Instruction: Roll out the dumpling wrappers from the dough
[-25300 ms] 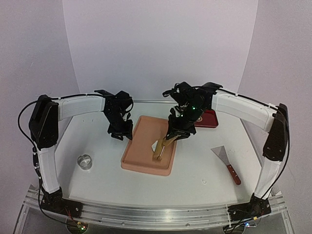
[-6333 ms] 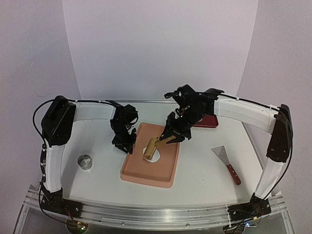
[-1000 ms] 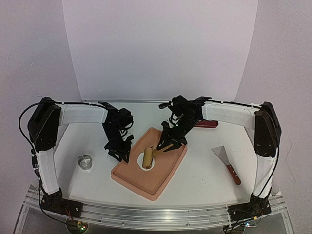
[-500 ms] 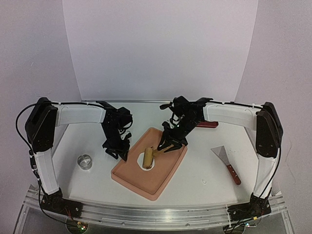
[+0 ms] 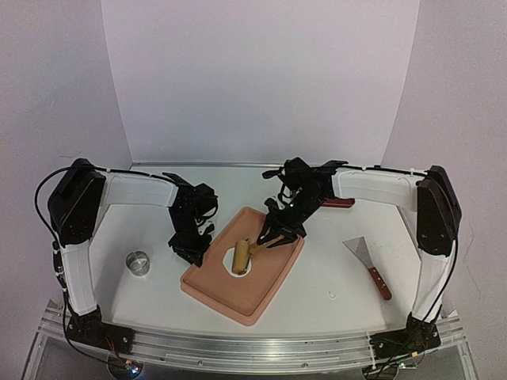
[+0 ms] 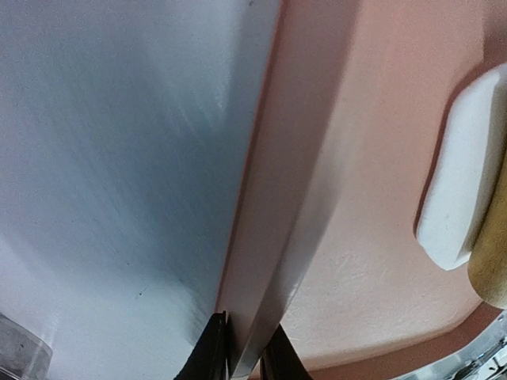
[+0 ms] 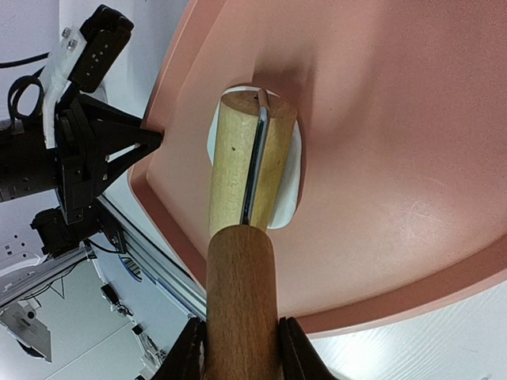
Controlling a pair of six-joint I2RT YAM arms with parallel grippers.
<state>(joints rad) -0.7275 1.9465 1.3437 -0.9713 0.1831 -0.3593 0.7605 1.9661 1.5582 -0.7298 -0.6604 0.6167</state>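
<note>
We are seeing the ring [image 5: 138, 262] near left, the scraper [image 5: 368, 261] near right and the tray [image 5: 269, 273] between them. The dough [image 7: 289, 186] is lying mid-tray, a thick white lump under the pin [image 5: 240, 255]. The left gripper [image 6: 238, 348] is pinching the tray's left rim. Farther back, the right gripper [image 7: 242, 348] is clamping the pin's handle. We are judging this as the rolling step. The next move is likely calling for pressing the pin down and across the dough while steadying the tray.

One tray [image 5: 268, 291], one pin [image 5: 241, 255] and one dough [image 6: 463, 182] piece between the left claw [image 5: 188, 252] and right claw [image 5: 266, 238]. One ring [image 5: 138, 262] left of the left claw; one scraper [image 5: 366, 258] right of the right claw, one red-handled tool [image 5: 341, 203] behind it.
</note>
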